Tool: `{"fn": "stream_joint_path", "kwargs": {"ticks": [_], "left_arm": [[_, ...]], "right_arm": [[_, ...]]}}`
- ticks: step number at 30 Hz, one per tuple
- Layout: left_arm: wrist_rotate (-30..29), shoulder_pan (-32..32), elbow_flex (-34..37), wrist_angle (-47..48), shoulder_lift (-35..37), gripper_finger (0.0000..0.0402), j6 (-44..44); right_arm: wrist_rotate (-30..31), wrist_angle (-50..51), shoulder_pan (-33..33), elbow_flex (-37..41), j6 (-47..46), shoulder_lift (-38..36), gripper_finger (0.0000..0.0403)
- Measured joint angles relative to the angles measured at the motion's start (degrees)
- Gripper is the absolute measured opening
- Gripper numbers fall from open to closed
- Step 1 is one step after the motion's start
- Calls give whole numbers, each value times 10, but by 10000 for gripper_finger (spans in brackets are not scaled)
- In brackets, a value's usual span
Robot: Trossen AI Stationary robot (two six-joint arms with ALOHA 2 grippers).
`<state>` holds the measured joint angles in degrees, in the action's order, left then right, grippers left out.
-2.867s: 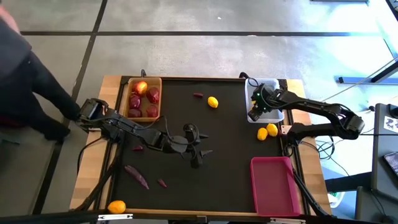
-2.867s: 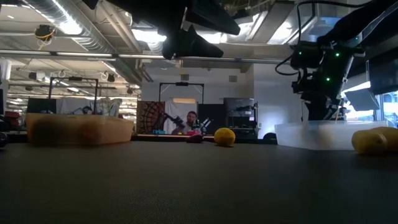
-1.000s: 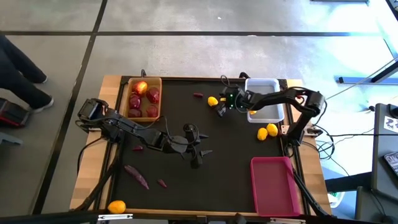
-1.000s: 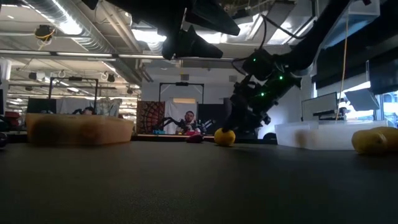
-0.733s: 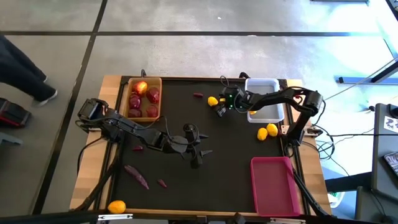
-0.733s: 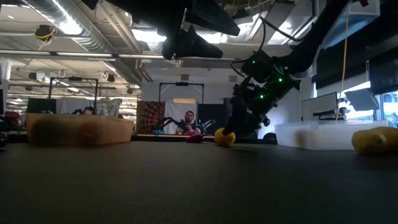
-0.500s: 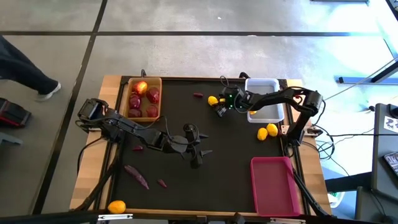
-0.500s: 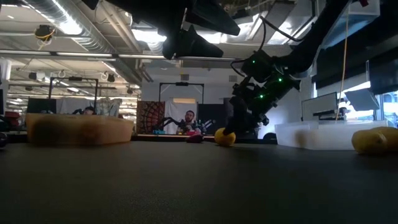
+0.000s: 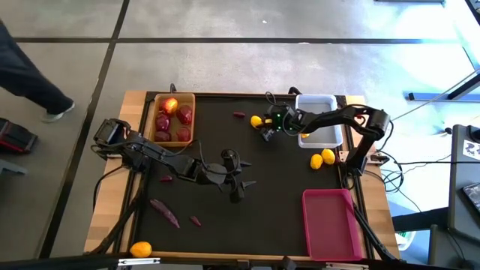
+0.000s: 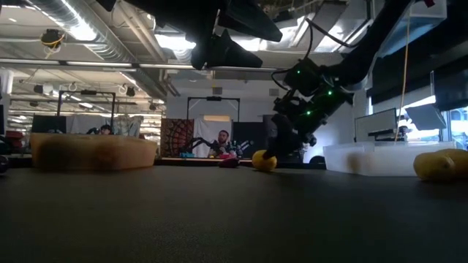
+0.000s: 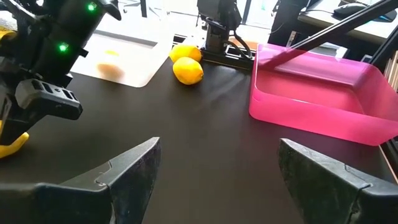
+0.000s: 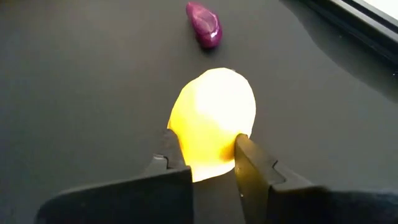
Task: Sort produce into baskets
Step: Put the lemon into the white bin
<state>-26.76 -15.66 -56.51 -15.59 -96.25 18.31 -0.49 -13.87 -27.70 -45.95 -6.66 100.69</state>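
**Right fingers pinch a yellow fruit**

The right gripper (image 9: 262, 127) is low on the black surface (image 9: 247, 202), next to the white basket (image 9: 318, 129). Its two fingers (image 12: 252, 168) are close together, one on each side of a yellow fruit (image 12: 214, 121), and they touch it. The fruit sits on the surface. A small purple piece (image 12: 205, 25) lies near it.

The left gripper (image 9: 238, 186) waits over the middle of the surface. Its fingers (image 11: 134, 171) are wide apart and hold nothing.

The wooden basket (image 9: 173, 118) has dark red fruits (image 9: 183, 116) in it. The pink basket (image 9: 330, 223) is at the front right. Two yellow fruits (image 9: 322, 158) lie between the white and pink baskets. One orange fruit (image 9: 140, 249) sits at the front left edge, near a long purple piece (image 9: 165, 212).
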Motion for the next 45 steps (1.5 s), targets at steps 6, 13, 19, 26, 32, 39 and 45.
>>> {"fn": "stream_joint_path", "kwargs": {"ticks": [6, 13, 19, 26, 32, 39, 45], "left_arm": [[0, 0, 0, 6, 0, 317, 9], [0, 0, 0, 6, 0, 317, 9], [0, -1, 0, 6, 0, 317, 9], [0, -2, 0, 6, 0, 317, 9], [0, -2, 0, 4, 0, 317, 9], [0, 0, 0, 4, 0, 317, 8], [0, 0, 0, -1, 0, 317, 8]], "right_arm": [[0, 39, 0, 0, 12, -33, 52], [1, 106, 0, 0, 27, -113, 51], [51, 200, -1, 0, 43, -207, 51], [126, 328, -1, 0, 66, -316, 51], [180, 443, -1, 0, 70, -385, 51], [194, 539, -1, 0, 40, -436, 51], [201, 537, -41, 23, 35, -431, 51]]}}
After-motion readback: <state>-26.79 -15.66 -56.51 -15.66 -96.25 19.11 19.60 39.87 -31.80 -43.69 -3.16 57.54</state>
